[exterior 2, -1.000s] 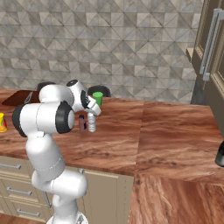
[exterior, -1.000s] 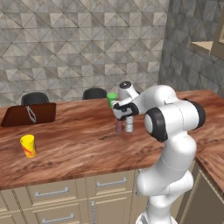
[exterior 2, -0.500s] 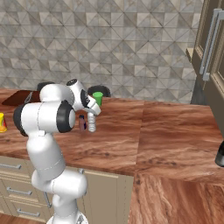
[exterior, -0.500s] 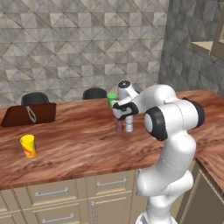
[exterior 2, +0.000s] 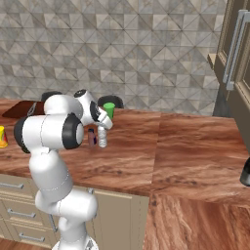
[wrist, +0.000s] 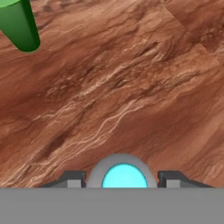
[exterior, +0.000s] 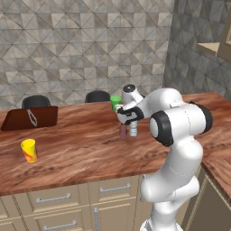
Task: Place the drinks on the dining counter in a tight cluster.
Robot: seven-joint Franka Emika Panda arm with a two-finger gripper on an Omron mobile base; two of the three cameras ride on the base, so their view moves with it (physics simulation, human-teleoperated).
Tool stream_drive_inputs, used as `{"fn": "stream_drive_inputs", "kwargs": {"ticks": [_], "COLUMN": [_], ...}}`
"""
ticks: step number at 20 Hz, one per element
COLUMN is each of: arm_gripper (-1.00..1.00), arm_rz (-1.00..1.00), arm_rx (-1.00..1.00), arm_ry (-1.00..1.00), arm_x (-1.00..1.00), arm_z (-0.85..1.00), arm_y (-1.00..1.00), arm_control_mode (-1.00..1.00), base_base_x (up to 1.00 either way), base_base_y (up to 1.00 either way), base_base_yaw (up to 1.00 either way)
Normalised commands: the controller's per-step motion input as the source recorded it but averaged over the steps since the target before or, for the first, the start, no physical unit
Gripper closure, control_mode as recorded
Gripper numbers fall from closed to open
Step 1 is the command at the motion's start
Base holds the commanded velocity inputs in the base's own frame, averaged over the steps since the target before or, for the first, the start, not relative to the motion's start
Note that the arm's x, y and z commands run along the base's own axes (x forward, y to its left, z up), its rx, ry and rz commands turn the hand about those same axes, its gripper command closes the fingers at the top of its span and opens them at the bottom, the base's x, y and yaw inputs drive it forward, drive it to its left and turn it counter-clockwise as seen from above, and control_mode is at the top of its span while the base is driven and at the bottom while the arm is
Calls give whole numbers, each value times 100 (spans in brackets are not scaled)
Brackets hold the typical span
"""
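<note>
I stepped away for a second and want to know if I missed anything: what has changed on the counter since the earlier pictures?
Nothing has visibly changed. The gripper stays closed on the water bottle, standing beside the maroon bottle on the dining counter. The green cup and yellow cup are where they were.

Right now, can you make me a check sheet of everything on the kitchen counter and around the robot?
Surface: reddish-brown wood-grain dining counter, over beige drawers.
Job's things: clear light-blue-capped water bottle upright beside short maroon-brown bottle; dark bottle stands far off at the counter's right end.
Clutter: green cup; yellow cup with red mark; dark brown tray.
Grippers: white arm's gripper over the water bottle, its cap between the fingertips; grip unclear.
Cables: nothing seen.
Surroundings: grey tiled wall, two dark stools behind, wooden cabinet to the right.
</note>
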Motion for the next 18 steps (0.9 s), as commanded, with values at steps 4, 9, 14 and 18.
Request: {"fn": "stream_drive_inputs", "kwargs": {"ticks": [4, 9, 14, 18], "arm_gripper": [-100, -100, -100, -100], "arm_rz": [0, 0, 0, 0], "arm_rx": [0, 0, 0, 0], "arm_ry": [0, -2, 0, -3], "arm_x": [-1, -2, -5, -12], "arm_z": [-19, -8, -5, 0], "arm_y": [0, -2, 0, -2], "arm_control_mode": [-100, -100, -100, -100], "base_base_x": [0, 0, 0, 0], "base_base_y": [0, 0, 0, 0], "base_base_yaw": [0, 0, 0, 0]}}
